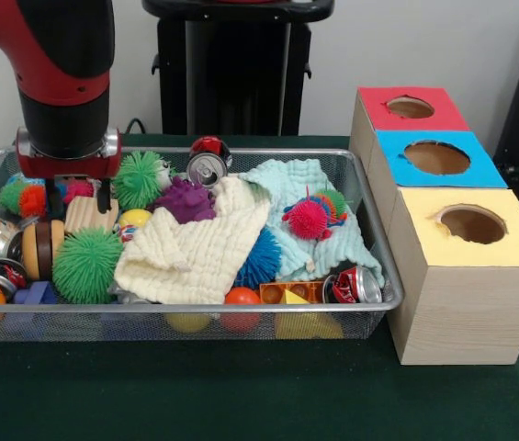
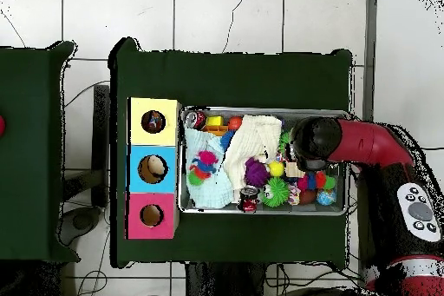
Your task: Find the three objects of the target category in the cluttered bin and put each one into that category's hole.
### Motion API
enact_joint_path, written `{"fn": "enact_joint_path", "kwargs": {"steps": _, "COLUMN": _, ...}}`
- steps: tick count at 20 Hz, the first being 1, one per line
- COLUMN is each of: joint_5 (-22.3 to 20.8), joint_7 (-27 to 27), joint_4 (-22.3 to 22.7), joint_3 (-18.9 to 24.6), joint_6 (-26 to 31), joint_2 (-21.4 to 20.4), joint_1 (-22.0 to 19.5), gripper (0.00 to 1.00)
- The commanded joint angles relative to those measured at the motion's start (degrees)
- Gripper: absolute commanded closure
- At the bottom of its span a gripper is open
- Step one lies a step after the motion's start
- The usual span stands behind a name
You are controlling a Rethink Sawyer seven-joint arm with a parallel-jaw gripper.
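Note:
The wire-mesh bin (image 1: 383,308) is full of clutter; it also shows in the overhead view (image 2: 264,109). A green pom-pom has white googly eyes, and a bit of white spotted wrapper (image 1: 164,172) lies by a yellow ball. No whole wad shows. My gripper (image 1: 76,197) hangs at the bin's left end, fingers (image 1: 50,197) apart, low over a pink pom-pom and a ridged wooden piece, holding nothing. In the overhead view the arm's wrist (image 2: 314,141) hides it. The yellow-topped box's hole (image 1: 472,223) stands right of the bin; from overhead something colourful shows inside the hole (image 2: 154,121).
A cream cloth (image 1: 195,248) and a pale blue cloth (image 1: 310,207) cover the bin's middle. Green pom-poms (image 1: 86,265), a purple one (image 1: 186,200), a pink one (image 1: 308,219), crushed cans (image 1: 206,168) and balls lie about. Blue-topped (image 1: 435,158) and red-topped (image 1: 410,107) boxes stand behind the yellow one.

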Motion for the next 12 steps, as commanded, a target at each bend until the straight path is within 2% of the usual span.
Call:
{"fn": "enact_joint_path", "kwargs": {"steps": 1, "joint_5": -0.5, "joint_7": -3.8, "joint_4": 8.1, "joint_3": 5.0, "joint_6": -7.5, "joint_2": 2.6, "joint_1": -1.0, "gripper": 0.0}}
{"fn": "enact_joint_path", "kwargs": {"steps": 12, "joint_5": 0.6, "joint_7": -4.8, "joint_4": 9.1, "joint_3": 5.9, "joint_6": -10.0, "joint_2": 4.5, "joint_1": -2.1, "gripper": 0.0}}
